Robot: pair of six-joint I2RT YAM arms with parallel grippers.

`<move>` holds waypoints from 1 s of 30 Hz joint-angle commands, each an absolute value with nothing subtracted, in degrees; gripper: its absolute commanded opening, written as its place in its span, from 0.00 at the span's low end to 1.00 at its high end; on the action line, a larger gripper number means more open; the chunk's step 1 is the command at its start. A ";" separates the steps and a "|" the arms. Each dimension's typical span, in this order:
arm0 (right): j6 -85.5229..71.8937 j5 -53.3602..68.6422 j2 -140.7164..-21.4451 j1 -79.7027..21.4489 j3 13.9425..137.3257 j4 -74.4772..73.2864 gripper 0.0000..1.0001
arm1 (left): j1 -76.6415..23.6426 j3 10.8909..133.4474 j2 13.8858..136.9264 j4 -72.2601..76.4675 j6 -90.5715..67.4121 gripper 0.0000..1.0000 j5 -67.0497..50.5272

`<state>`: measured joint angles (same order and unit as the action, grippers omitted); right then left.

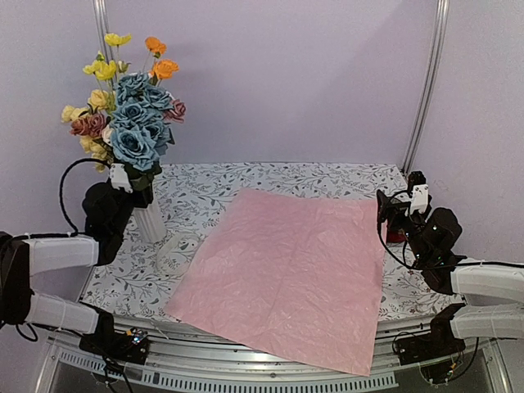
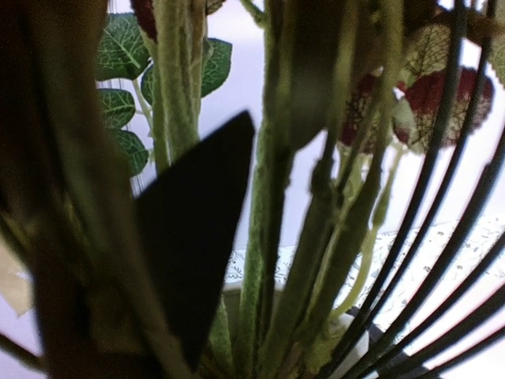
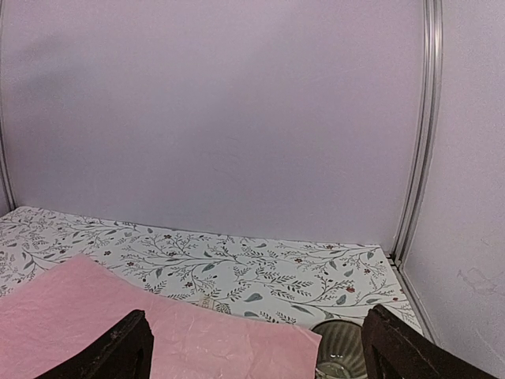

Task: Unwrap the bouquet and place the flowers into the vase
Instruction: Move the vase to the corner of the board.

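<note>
- Flowers [image 1: 135, 123] stand in the vase [image 1: 150, 223] at the left side of the table [image 1: 327, 176]; blooms up, stems [image 2: 276, 237] down through the neck; long axis near upright, tipped slightly left
- Left gripper [image 1: 129, 184] sits at the stems just above the vase mouth; pinching or loose, cannot tell
- Right gripper [image 3: 254, 316]: jaws wide apart, nothing between them
- Pink paper [image 1: 286, 270] lies spread flat mid-table, apart from the vase
- Judgement: the bunch is light and top-heavy, with springy stems and soft blooms; hold it low on the bundled stems, not the heads; the tall vase could tip

Top cam high; L wrist cam amid flowers [image 2: 268, 237]
</note>
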<state>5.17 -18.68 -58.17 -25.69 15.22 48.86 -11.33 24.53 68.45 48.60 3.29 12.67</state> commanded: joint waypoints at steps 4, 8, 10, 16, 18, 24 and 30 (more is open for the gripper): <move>4.79 -18.27 -58.24 -25.38 14.72 48.88 0.94 | -10.74 33.58 77.29 70.82 2.00 0.54 10.43; 5.13 -18.52 -57.94 -25.31 14.60 48.95 0.94 | -10.78 37.29 83.14 73.32 1.18 0.53 9.56; 5.20 -18.51 -57.96 -25.33 14.59 48.98 0.94 | -10.73 38.95 85.38 74.41 0.54 0.53 9.14; 5.36 -18.31 -58.32 -25.31 14.59 49.32 0.94 | -10.85 43.67 89.67 74.45 -2.48 0.53 7.27; 5.37 -17.84 -58.36 -25.32 14.51 49.75 0.94 | -10.94 44.54 91.01 74.90 -2.73 0.53 7.18; 5.36 -17.31 -58.45 -25.36 14.42 50.11 0.94 | -10.99 45.20 94.59 77.11 -2.68 0.53 7.17; 5.43 -17.23 -58.37 -25.31 14.41 50.10 0.94 | -11.31 44.59 96.93 78.55 -2.21 0.53 5.67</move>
<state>5.21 -17.78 -58.24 -25.69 15.22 48.93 -11.25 41.85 97.67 65.76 -2.07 7.38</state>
